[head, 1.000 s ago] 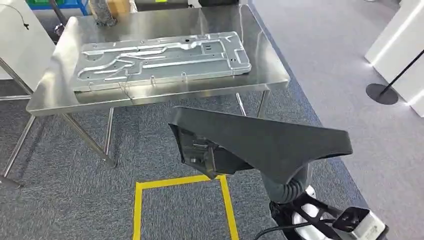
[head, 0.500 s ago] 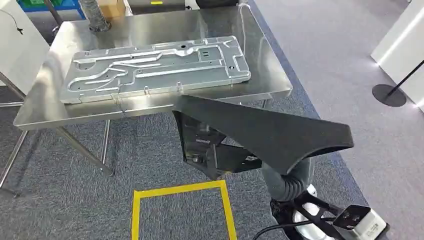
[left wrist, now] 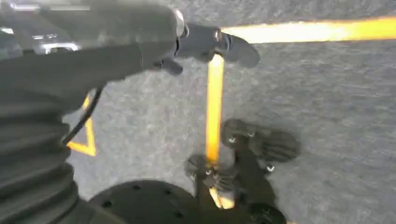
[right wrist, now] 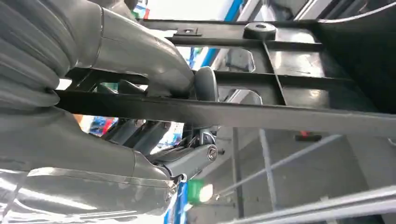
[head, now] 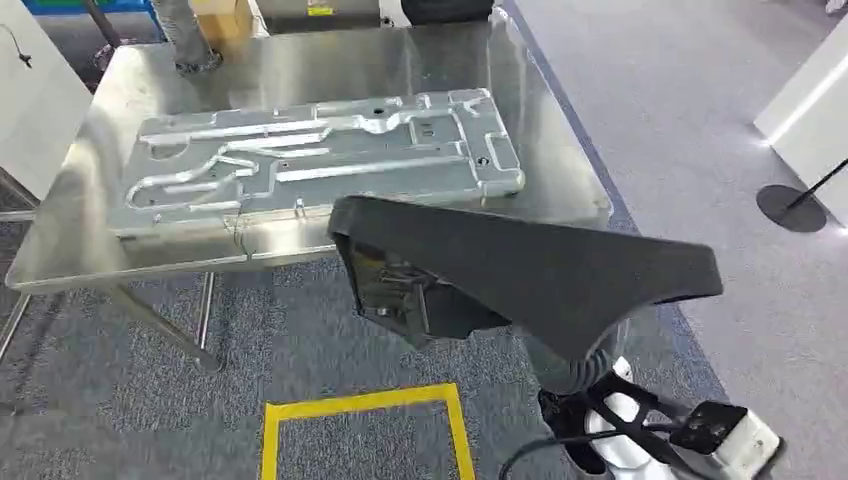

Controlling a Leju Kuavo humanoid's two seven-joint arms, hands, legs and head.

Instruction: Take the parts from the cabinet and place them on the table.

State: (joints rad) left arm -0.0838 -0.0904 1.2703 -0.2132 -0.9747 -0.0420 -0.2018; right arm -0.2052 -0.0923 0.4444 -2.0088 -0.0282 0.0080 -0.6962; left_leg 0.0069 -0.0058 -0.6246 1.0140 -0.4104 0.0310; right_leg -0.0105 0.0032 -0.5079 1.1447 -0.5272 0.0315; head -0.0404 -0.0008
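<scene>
A large black flat part (head: 530,270), wide and tapering to one side, hangs in front of me, its far edge over the front rim of the steel table (head: 560,150). My right hand (right wrist: 154,70) grips the part's ribbed underside (right wrist: 280,116), the thumb on one face and dark fingers on the other. In the head view that hand is hidden under the part; its ribbed wrist cover (head: 580,370) shows below. My left hand (left wrist: 140,42) hangs over the carpet and holds nothing.
A big silver stamped metal plate (head: 320,160) covers most of the table, leaving a bare strip on the right side. A cardboard box (head: 222,20) stands at the table's back. Yellow tape (head: 360,405) marks a square on the grey carpet. A round stand base (head: 795,205) sits at the right.
The whole view has shifted: the table looms larger and closer. The black part, still in my right hand, now overlaps the table's front edge.
</scene>
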